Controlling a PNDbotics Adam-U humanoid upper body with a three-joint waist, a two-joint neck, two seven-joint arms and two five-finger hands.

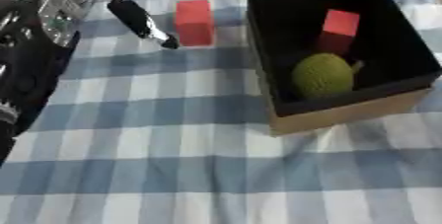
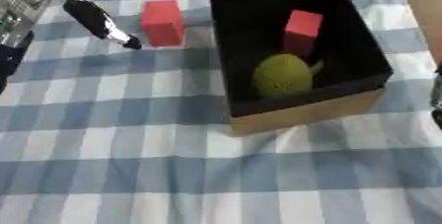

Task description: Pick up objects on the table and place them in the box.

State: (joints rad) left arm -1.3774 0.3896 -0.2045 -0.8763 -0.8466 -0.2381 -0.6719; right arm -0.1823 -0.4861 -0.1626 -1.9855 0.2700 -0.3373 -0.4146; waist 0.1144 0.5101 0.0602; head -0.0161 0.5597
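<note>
The left hand (image 1: 129, 1) is cut off at the upper left corner; one straight finger reaches down to just beside the red block (image 1: 194, 22) on the checked tablecloth (image 1: 172, 168), nothing held. A dark sliver at the right-eye view's right edge is all that might be the right hand, unreadable. The black-lined cardboard box (image 1: 345, 112) holds a second red block (image 1: 339, 30) and a green round fruit (image 1: 323, 76).

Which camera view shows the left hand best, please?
The left eye view: the left hand shows with more of its arm, fingers straight beside the red block. The right eye view cuts the arm at the picture's edge.
</note>
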